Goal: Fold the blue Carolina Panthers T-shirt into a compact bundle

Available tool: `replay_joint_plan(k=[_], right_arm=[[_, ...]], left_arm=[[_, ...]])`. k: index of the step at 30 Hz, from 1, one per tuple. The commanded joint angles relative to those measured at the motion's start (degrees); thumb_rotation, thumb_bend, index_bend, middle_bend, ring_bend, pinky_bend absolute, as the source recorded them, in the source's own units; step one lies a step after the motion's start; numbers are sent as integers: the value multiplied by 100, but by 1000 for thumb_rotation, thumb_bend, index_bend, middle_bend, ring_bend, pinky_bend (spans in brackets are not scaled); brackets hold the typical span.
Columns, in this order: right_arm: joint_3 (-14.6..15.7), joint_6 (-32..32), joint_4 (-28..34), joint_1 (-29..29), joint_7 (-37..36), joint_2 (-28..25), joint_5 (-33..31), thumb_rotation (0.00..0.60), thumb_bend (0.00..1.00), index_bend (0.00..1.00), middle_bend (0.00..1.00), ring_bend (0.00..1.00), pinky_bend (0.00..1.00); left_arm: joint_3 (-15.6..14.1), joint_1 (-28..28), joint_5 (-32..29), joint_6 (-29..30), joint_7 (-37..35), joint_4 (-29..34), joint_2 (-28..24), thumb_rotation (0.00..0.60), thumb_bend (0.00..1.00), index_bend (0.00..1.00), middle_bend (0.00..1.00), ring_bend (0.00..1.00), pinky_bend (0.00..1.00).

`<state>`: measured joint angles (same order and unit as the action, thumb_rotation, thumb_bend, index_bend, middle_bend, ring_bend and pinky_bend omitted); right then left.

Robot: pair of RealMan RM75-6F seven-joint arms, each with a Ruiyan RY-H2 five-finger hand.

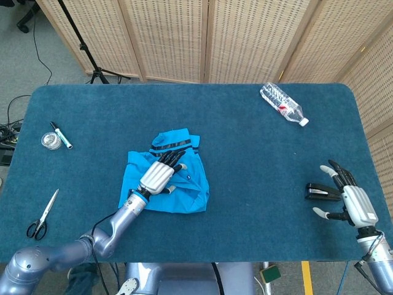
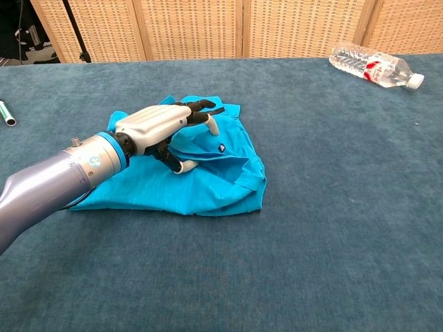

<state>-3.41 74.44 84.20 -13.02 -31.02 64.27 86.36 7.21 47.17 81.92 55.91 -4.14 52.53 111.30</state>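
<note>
A crumpled bright-blue cotton T-shirt (image 1: 164,178) lies under the left hand (image 1: 158,177), whose fingers (image 2: 201,105) are spread, resting on the cloth. The right hand (image 1: 350,198), fingers apart, sits just right of a black stapler (image 1: 322,192).

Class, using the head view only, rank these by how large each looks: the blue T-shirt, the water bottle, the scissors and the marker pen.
1. blue T-shirt
2. water bottle and scissors: look alike in length, so unranked
3. marker pen
</note>
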Motion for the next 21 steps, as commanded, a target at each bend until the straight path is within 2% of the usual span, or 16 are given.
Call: replay_joint_plan(k=[1, 10, 18, 21], right_arm=[[-2, 2, -1, 2, 6, 2, -7, 600, 0, 119, 10, 0, 0], [-5, -13, -15, -3, 7, 6, -21, 600, 0, 119, 10, 0, 0], [-3, -20, -16, -5, 12, 5, -24, 600, 0, 120, 10, 0, 0], [-1, -25, -15, -6, 17, 6, -27, 600, 0, 120, 10, 0, 0]], left_arm=[[9, 3, 11, 19, -10, -58, 36, 600, 401, 511, 0, 0, 0], [26, 1, -29, -43, -1, -204, 95, 600, 459, 631, 0, 0, 0], [43, 12, -20, -38, -15, -291, 137, 600, 466, 649, 0, 0, 0], [62, 22, -13, -20, -29, -328, 145, 600, 496, 673, 0, 0, 0]])
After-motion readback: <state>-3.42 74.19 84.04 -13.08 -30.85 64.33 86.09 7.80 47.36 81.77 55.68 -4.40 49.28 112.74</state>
